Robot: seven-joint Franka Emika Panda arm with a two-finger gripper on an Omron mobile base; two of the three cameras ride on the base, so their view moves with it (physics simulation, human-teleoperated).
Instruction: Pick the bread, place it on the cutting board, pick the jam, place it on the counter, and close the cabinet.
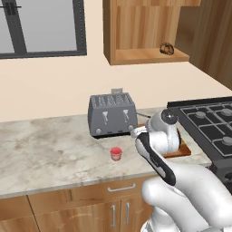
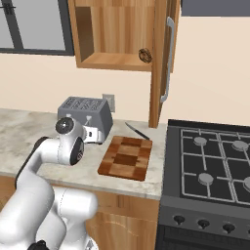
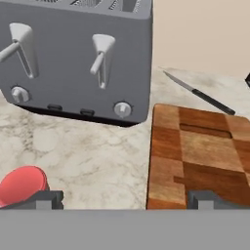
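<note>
Low over the counter (image 3: 93, 156), the gripper (image 3: 126, 200) stands open and empty: its two dark fingertips (image 3: 46, 199) rise wide apart at the bottom of the hand view, one at the lower left and one at the lower right, with bare stone and the board's near edge between them.

Just beside the left fingertip, at the lower left of that view, sits the jam (image 3: 22, 185), seen as a red round shape on the counter; whether it touches the fingertip cannot be told. In the left base view the jam (image 1: 116, 153) stands at the centre of the frame on the marbled stone, in front of the toaster and near the arm's wrist.

At the lower right of the hand view lies the cutting board (image 3: 195, 151), flat on the counter, its chequered blocks bare. In the right base view the cutting board (image 2: 125, 157) sits at the centre, between the toaster and the stove (image 2: 210, 161).

Behind the board a knife (image 3: 197, 93) lies on the counter near the wall. The grey toaster (image 3: 73, 58) fills the upper left of the hand view.

Farthest off, at the top of the right base view, the cabinet (image 2: 122, 34) hangs with its door (image 2: 163, 63) swung open. The bread (image 2: 145, 54) rests on the shelf at its right end, next to the door.
</note>
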